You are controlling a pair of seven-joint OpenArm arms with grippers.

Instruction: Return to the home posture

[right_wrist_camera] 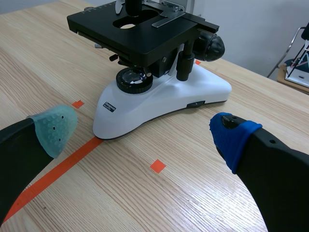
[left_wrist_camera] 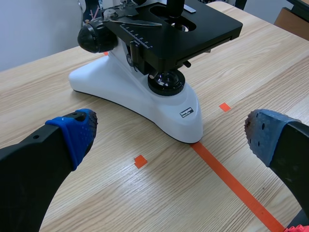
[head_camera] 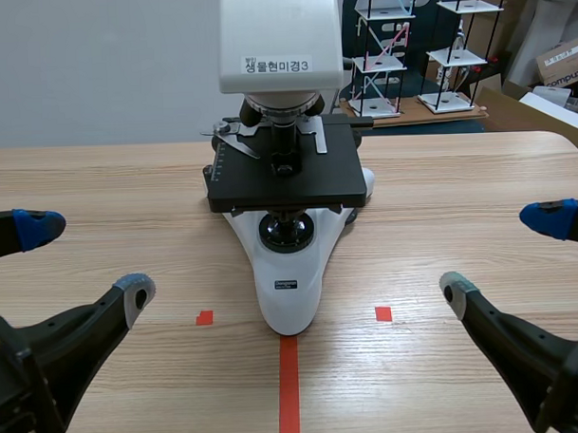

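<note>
A white microscope (head_camera: 287,274) with a black stage (head_camera: 286,177) stands at the table's middle, its base on the end of an orange-red tape line. My left gripper (head_camera: 86,260) hovers low at the near left, open, nothing between its fingers. My right gripper (head_camera: 504,252) mirrors it at the near right, open and empty too. In the left wrist view the microscope (left_wrist_camera: 145,92) stands ahead of the open gripper (left_wrist_camera: 169,133). The right wrist view has the microscope (right_wrist_camera: 159,101) ahead of the open gripper (right_wrist_camera: 140,128) as well.
The wooden table (head_camera: 108,194) runs back to a grey wall. Behind its far right edge stand white shelf racks (head_camera: 411,51) and cardboard boxes (head_camera: 564,60). Small orange-red tape squares lie either side of the microscope's base.
</note>
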